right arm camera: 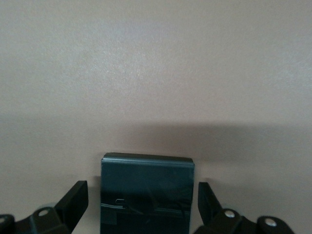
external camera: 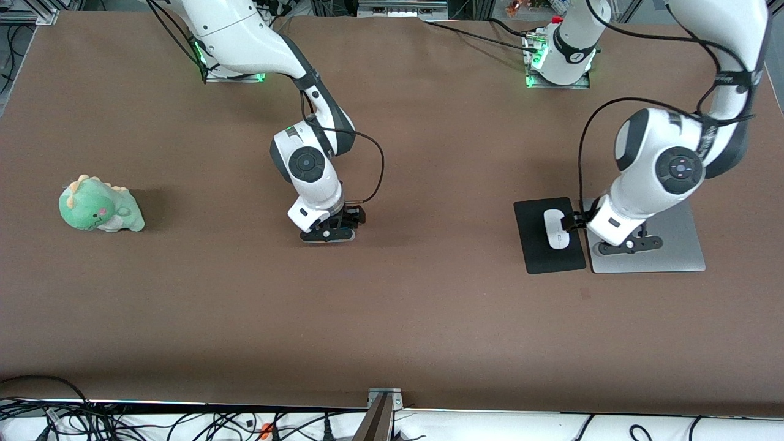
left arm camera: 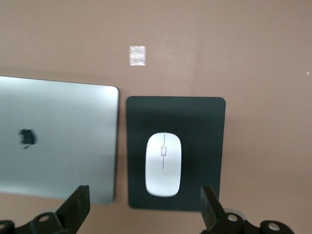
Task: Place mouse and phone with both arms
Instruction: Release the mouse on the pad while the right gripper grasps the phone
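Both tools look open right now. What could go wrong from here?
1. The right tool straddles the phone with open fingers close beside it; an off-centre closing might nudge the phone instead of gripping it.
2. The left tool sits high over the mouse pad edge and laptop, with the mouse lying free on the pad; an off-centre descent might clip it or scrape the laptop.

We see a glossy white plastic mouse on a matt black pad, brushed-metal laptop, glossy black phone, plush dinosaur.
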`<state>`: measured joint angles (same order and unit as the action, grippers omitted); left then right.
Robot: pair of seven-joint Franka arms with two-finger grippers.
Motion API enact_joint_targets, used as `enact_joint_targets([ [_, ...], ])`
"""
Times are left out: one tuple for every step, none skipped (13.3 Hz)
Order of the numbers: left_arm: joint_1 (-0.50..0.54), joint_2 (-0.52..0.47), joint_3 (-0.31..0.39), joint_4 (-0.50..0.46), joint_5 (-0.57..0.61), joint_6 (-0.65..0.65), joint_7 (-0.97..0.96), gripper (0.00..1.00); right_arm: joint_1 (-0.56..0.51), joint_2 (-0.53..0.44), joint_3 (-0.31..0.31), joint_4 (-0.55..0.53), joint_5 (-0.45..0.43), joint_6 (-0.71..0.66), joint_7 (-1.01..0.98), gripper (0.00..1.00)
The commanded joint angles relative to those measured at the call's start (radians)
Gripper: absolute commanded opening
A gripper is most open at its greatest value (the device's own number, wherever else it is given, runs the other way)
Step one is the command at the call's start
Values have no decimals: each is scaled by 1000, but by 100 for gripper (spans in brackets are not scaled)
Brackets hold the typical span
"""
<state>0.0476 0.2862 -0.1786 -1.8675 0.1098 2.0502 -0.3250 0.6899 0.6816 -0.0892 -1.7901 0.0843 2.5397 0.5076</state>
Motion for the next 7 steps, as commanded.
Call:
enact_joint_targets([
  [9,2,-10,155,-17,-186,12,100,22,7,-15,-20,-1,30,-9,100],
  [11,-13,-7,203,-66,-252,18,100,25,9,-17,-25,-11,36,-9,100],
  [11,-25,-2,240,-87,-313,36,100,28,13,-18,-34,-17,48,-9,98],
  [11,-42,-1,270,-87,-367,56,100,28,16,-18,-35,-20,51,-9,94],
  [11,-74,1,290,-87,-411,78,100,26,18,-18,-35,-21,51,-12,85],
  [11,-108,2,298,-87,-436,102,100,26,19,-18,-35,-21,47,-14,76],
  [11,-148,4,298,-87,-461,133,100,26,18,-18,-35,-20,45,-14,71],
])
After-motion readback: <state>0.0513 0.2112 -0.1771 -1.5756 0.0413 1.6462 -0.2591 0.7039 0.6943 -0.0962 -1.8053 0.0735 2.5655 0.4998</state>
